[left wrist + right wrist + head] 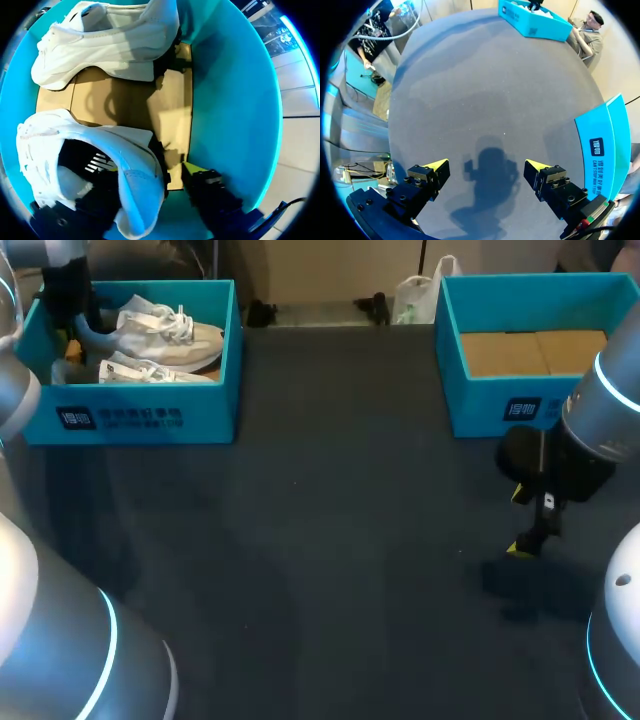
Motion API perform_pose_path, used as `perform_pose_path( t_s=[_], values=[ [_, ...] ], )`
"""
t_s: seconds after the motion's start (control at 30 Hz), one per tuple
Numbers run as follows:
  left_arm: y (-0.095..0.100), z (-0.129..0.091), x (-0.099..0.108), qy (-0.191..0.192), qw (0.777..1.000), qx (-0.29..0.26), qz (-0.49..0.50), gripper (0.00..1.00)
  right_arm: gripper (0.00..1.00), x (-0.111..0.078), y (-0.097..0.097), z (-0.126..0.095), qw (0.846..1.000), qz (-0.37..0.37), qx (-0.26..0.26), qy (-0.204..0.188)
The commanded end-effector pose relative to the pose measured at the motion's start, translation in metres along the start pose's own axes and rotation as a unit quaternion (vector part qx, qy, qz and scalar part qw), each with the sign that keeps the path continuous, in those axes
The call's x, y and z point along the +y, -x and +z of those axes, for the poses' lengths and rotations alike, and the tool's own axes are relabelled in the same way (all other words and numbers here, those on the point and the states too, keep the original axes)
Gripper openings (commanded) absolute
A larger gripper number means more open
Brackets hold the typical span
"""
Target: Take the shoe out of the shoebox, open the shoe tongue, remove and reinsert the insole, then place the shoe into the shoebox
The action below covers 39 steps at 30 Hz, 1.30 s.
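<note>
Closest to the left wrist camera is the padded heel of a white lace-up sneaker (90, 150), lying in the teal cardboard shoebox (235, 100) beside a second white sneaker (110, 40). The left gripper (150, 170) straddles that heel collar, one finger down inside the opening and the other outside. The fingers are parted and a sliver of gap shows, so nothing is pinched yet. The shoe looks light, with a soft upper and a firmer heel, so the collar seems the soundest place to hold, though the laces could snag. The right gripper (486, 165) hangs wide open over the dark grey matte tabletop (330, 540), near a second teal box (500, 405). The stretch of table between the boxes would suit setting the shoe down.
</note>
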<state>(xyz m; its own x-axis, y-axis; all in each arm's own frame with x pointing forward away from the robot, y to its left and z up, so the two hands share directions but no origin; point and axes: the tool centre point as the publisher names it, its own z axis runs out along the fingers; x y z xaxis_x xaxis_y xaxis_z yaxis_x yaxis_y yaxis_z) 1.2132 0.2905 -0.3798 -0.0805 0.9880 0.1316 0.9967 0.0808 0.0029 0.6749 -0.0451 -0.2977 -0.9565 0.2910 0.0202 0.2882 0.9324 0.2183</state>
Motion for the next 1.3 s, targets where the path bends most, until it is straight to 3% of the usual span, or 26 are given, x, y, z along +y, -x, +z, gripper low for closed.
perform_pose_path(
  t_s=[0.03, 0.47, 0.73, 0.93, 1.3],
  values=[
    [-0.006, -0.012, 0.006, -0.038, 0.999, -0.02, 0.008, 1.0, 1.0, 0.0, -0.001, 0.0, 1.0, 0.0, -0.001, 0.0],
    [0.006, -0.074, -0.022, -0.017, 0.999, -0.041, 0.028, 1.0, 1.0, 0.0, -0.001, 0.0, 1.0, 0.0, -0.001, 0.0],
    [-0.003, -0.102, -0.061, -0.007, 0.999, -0.034, 0.03, 1.0, 1.0, 0.0, -0.001, 0.0, 1.0, 0.0, -0.001, 0.0],
    [-0.01, -0.114, -0.094, -0.02, 0.999, -0.027, 0.032, 1.0, 1.0, 0.0, -0.001, 0.0, 1.0, 0.0, -0.001, 0.0],
    [-0.01, -0.114, -0.094, -0.02, 0.999, -0.027, 0.032, 1.0, 1.0, 0.0, -0.001, 0.0, 1.0, 0.0, -0.001, 0.0]
  ],
)
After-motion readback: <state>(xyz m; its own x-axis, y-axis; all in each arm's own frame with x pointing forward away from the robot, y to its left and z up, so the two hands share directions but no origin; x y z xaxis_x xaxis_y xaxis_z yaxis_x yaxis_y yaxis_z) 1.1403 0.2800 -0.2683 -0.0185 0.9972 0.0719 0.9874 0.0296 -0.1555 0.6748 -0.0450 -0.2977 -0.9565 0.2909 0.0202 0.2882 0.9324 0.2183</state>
